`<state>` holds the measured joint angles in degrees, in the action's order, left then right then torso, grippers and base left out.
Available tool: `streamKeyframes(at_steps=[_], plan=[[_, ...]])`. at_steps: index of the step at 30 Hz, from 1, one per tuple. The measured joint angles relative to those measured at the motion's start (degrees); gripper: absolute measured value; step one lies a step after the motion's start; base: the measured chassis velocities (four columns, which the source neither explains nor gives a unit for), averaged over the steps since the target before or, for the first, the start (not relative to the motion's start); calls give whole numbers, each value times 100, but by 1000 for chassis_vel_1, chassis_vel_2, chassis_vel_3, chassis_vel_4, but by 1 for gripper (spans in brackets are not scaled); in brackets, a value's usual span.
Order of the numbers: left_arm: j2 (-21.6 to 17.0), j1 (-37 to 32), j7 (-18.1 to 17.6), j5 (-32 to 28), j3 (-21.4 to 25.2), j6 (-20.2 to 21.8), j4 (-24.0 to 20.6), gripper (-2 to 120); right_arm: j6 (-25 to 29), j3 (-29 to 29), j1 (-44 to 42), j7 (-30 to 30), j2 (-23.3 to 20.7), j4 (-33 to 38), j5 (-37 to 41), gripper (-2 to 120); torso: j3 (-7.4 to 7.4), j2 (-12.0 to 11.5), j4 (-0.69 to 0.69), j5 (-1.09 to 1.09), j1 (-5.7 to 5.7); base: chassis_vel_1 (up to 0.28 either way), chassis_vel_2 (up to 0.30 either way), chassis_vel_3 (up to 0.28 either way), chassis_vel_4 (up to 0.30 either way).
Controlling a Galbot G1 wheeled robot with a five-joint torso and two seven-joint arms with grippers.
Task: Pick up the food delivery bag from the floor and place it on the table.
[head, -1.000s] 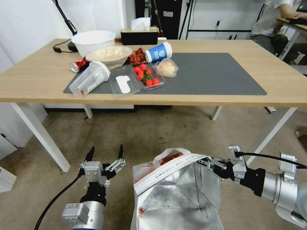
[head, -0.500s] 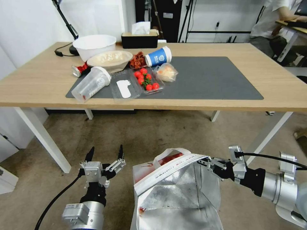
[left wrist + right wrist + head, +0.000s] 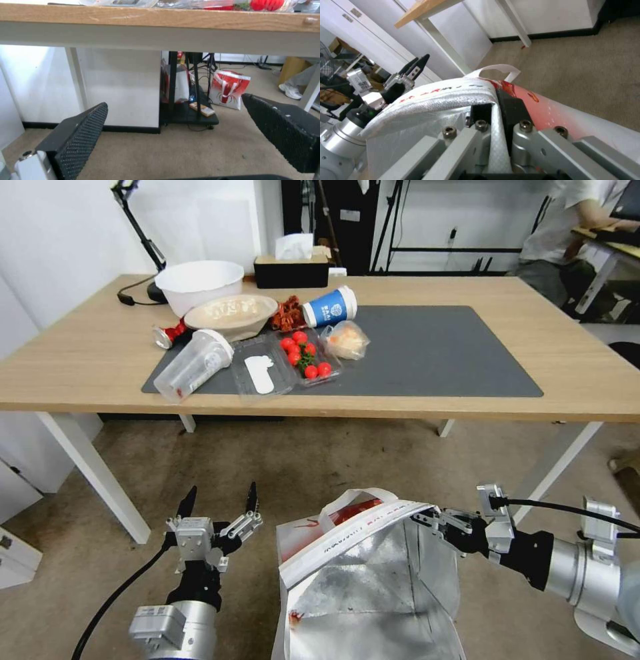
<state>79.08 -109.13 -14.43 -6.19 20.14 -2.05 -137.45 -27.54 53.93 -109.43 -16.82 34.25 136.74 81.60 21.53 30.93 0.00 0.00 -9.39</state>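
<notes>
The food delivery bag, red and white with silver foil lining, stands open below the table's front edge, and its bottom is cut off by the picture. My right gripper is shut on the bag's right rim; in the right wrist view the white woven rim is pinched in that gripper. My left gripper is open, pointing forward, just left of the bag and apart from it. In the left wrist view it holds nothing. The light-wood table with its dark mat lies ahead, above the grey-brown floor.
The mat's left half holds a beige bowl, a tipped clear cup, a blue cup and a tray of tomatoes. White table legs stand left and right. Another red-and-white bag sits far off under the table.
The table has slid lower in the head view, so the camera has moved. Both grippers and the bag keep the same places in the picture.
</notes>
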Motion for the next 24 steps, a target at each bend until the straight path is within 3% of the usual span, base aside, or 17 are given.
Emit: streamKeyframes(at_steps=[24], plan=[[23,-16,72,36,-6,-21,-6,100,23,53,-137,-75,20,33,-77,0,336,553,0,0,-217,0,0,0,0]])
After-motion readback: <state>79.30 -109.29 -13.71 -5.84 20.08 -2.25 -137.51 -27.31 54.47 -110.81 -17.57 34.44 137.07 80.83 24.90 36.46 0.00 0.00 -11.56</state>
